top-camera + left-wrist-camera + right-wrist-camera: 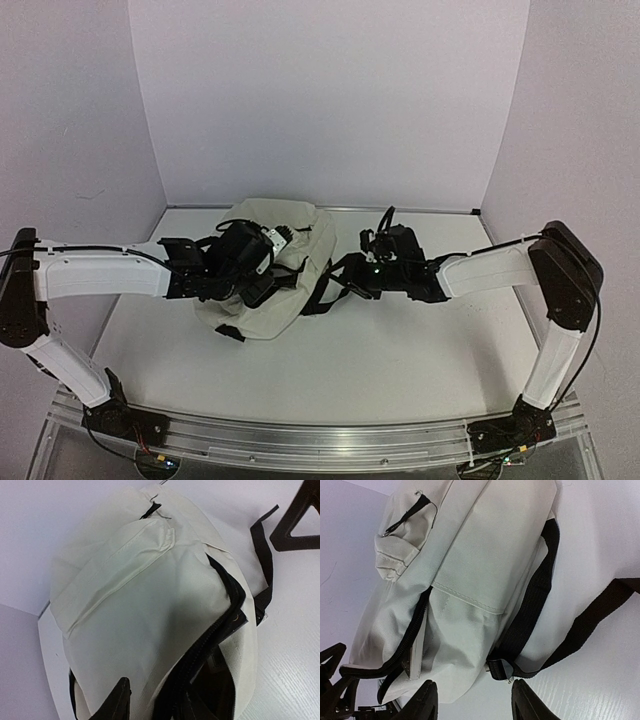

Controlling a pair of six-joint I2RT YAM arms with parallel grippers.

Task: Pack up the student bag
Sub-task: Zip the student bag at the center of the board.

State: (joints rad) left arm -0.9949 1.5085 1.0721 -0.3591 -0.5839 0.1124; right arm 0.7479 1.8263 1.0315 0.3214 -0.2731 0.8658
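The student bag (283,222), cream with black straps (322,296), lies on the left part of the white table. My left gripper (262,283) is low over its near side. In the left wrist view the bag (140,595) fills the frame. One finger (119,699) rests on the cream outside, while the other is lost in the dark mouth beside the black zipper trim (216,630), so the left gripper (160,704) straddles that edge. My right gripper (346,277) (476,702) stands open just short of the bag's (470,545) corner and a strap buckle (499,669).
White walls (330,100) close in the table (400,350) at the back and on both sides. A metal rail (320,440) runs along the near edge by the arm bases. Loose black straps (600,610) trail across the table to the right of the bag.
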